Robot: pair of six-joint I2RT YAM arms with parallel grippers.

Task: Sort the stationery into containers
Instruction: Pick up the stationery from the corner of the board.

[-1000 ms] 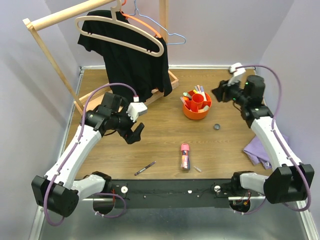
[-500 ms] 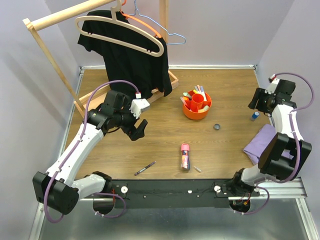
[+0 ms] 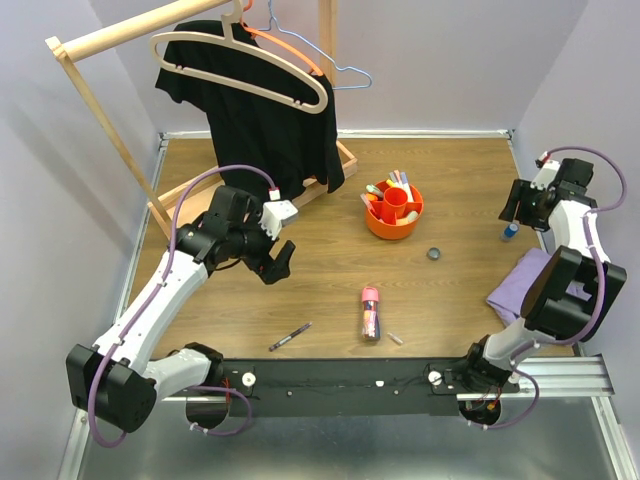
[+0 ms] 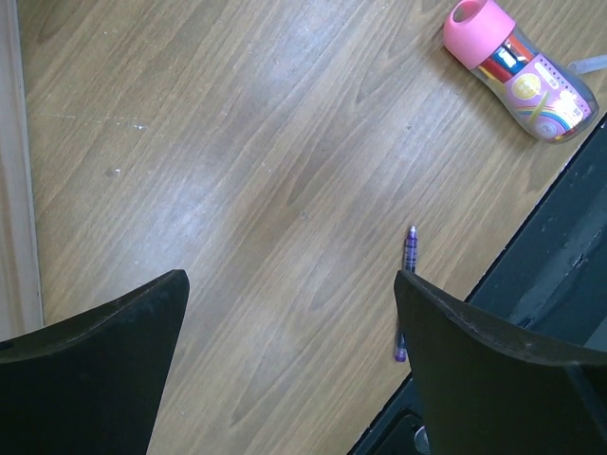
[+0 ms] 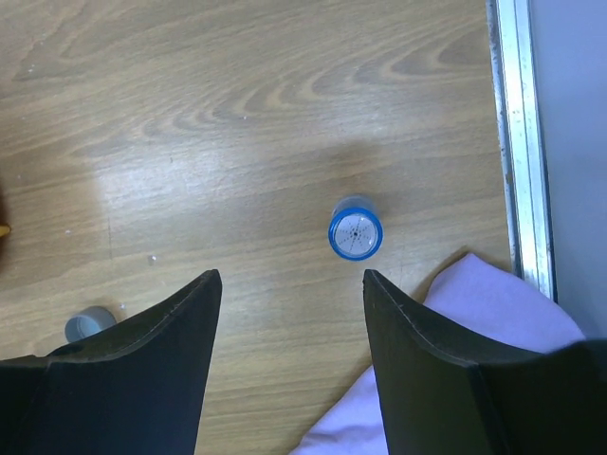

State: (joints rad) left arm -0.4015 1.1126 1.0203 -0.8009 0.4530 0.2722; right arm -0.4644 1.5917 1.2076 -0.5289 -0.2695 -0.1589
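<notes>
1. Right of the orange organiser (image 3: 391,230) and well apart from it, a blue marker (image 5: 356,232) stands on end, just beside a lilac cloth (image 5: 474,294). A small dark cap (image 3: 434,253) lies between marker and organiser.
2. That marker looks light, stiff and smooth-sided. Upright as it is, a nudge would probably topple it, so a gentle hold across the barrel just under its round top seems best.
3. Above it, the right gripper (image 5: 291,280) points down at a slant, fingers spread with nothing in them. The marker sits nearer one finger than the other.
4. Nearer the arm bases than the organiser lie a stubby pink tube (image 3: 370,312) and, further left, a slim purple pen (image 3: 289,336), both flat on the wood. The pen looks thin and apt to roll, so a pinch at mid-length should suit it.
5. Left of the organiser, the left gripper (image 4: 289,280) hovers tilted toward that pen, jaws wide apart and empty.
6. Several pens already stand in the organiser.
</notes>
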